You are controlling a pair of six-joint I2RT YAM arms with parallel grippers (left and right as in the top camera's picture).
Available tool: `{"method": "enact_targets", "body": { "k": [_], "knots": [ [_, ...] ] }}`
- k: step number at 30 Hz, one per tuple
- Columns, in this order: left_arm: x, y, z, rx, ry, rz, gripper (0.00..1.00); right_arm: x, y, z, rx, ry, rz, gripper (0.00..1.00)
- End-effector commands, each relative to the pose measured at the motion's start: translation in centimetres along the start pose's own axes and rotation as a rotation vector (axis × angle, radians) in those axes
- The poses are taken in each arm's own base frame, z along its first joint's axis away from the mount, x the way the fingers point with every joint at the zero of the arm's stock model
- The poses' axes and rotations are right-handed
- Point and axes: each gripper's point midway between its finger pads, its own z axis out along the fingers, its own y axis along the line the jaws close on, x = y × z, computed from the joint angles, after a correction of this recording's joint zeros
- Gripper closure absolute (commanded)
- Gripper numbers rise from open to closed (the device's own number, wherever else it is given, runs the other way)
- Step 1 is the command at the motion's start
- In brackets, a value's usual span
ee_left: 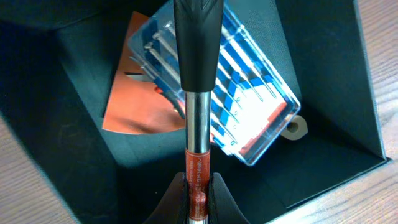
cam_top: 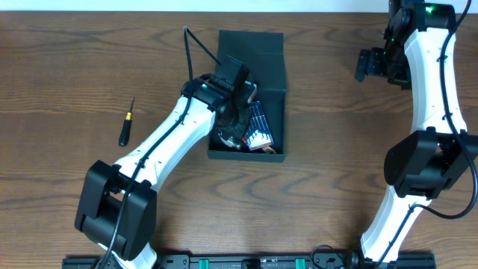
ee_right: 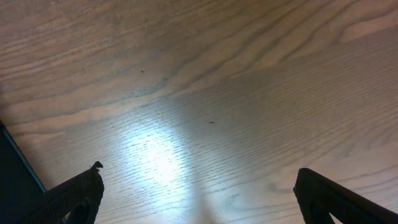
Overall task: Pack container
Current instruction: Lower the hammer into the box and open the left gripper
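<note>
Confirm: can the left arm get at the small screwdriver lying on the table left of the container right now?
Probably not yet. The screwdriver lies in the open on bare table, way free, but the left pincer is shut on a metal-shafted tool over the container.

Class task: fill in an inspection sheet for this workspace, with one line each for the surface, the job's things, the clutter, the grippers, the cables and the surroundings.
Surface: brown wood-grain table.
Job's things: dark teal-black square rigid container, flap lid open; inside lie a clear blue plastic case of slim drivers and an orange card.
Clutter: small black-handled screwdriver with a yellow band, loose on the table left of the container.
Grippers: left gripper shut on a steel-shafted tool with a black grip, over the container's inside; right gripper open, empty, above the table.
Cables: black cable arching from the left arm beside the lid.
Surroundings: black rail with green parts along the near edge.
</note>
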Motion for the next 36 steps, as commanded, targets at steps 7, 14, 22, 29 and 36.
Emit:
{"method": "enact_targets", "body": {
  "k": [7,14,22,29,36],
  "knots": [
    [0.5,-0.5,0.6,0.012,0.021,0.087,0.94,0.1,-0.2,-0.3,-0.005,-0.003,-0.009,0.01],
    [1.8,0.0,2.7,0.011,0.1,0.169,0.94,0.4,-0.3,-0.3,-0.002,0.007,-0.014,0.01],
    [2.8,0.5,4.9,0.008,0.165,0.175,0.94,0.5,-0.3,-0.3,-0.001,0.012,-0.041,0.01],
    [2.6,1.0,4.9,-0.021,0.159,0.178,0.77,0.5,-0.3,-0.3,-0.002,0.011,-0.041,0.01],
    [-0.4,2.4,3.0,-0.133,0.066,0.195,0.68,0.4,-0.3,-0.3,-0.002,0.008,-0.044,0.01]
  ]
}}
